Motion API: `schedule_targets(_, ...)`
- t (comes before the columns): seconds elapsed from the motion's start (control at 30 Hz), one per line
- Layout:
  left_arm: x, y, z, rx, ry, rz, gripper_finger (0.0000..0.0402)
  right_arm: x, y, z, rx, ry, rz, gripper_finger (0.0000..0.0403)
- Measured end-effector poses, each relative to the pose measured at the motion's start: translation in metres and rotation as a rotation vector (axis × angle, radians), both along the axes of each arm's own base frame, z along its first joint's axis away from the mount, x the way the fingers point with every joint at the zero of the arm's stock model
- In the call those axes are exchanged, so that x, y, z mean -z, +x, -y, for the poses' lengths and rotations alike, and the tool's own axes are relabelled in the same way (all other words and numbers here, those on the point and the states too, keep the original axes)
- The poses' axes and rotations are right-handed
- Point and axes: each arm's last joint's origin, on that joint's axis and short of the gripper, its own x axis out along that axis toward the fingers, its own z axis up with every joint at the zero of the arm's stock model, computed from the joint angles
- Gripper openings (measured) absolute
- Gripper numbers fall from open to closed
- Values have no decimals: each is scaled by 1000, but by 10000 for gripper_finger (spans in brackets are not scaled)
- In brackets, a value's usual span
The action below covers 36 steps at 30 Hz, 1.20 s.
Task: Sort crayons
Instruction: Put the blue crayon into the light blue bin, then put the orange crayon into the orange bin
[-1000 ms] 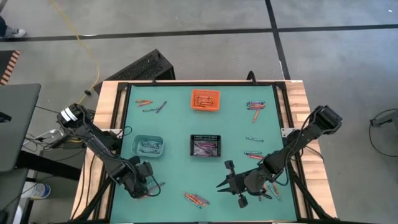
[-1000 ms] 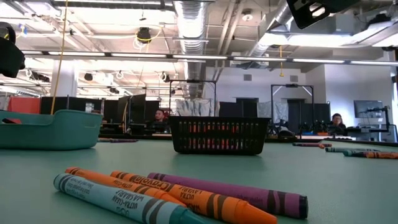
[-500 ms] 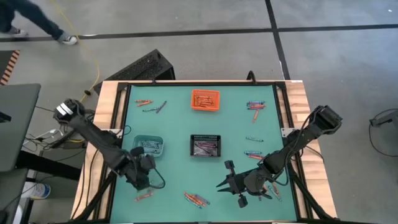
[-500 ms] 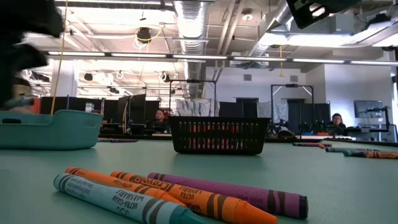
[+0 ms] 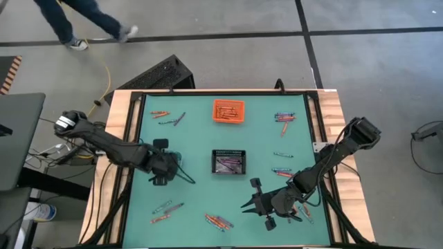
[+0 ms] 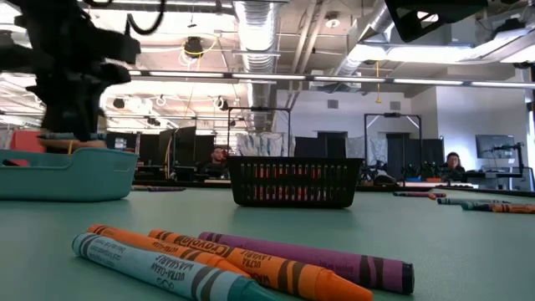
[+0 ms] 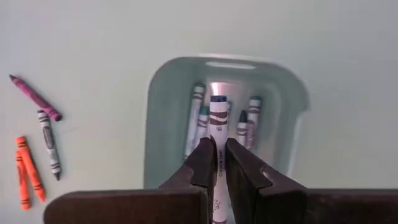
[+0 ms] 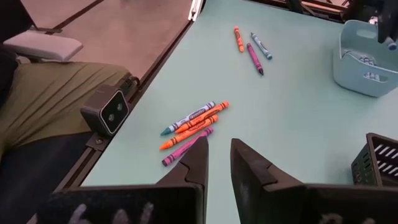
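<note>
the left gripper [image 7: 216,163] hangs directly above the teal bin [image 7: 163,112], fingers pinched on a blue-grey crayon [image 7: 217,118] lying along the bin's length.

Left hand [image 5: 163,171] over the green mat [image 5: 201,149], crayons [image 5: 219,221] scattered, right hand [image 5: 266,205] raised.

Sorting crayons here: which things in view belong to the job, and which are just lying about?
Job:
- crayon clamped in the left pincer
- teal bin below it
- black basket
- orange bin
- loose crayons
- right pincer, idle

Lying about:
- black box beyond the table
</note>
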Motion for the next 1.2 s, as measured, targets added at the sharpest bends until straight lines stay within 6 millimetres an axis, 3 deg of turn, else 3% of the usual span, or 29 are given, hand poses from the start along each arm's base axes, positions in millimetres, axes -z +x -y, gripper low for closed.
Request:
schedule_targets(0.2,10,7,-11,10,-46,-88,12,0,0,0,0,0,0,63)
schedule_targets(0.6,11,8,-11,29,-54,-89,14,0,0,0,0,-1,-2,63)
schedule_targets(1.2,11,8,-11,-26,-64,-79,109,0,0,0,0,-2,-3,63)
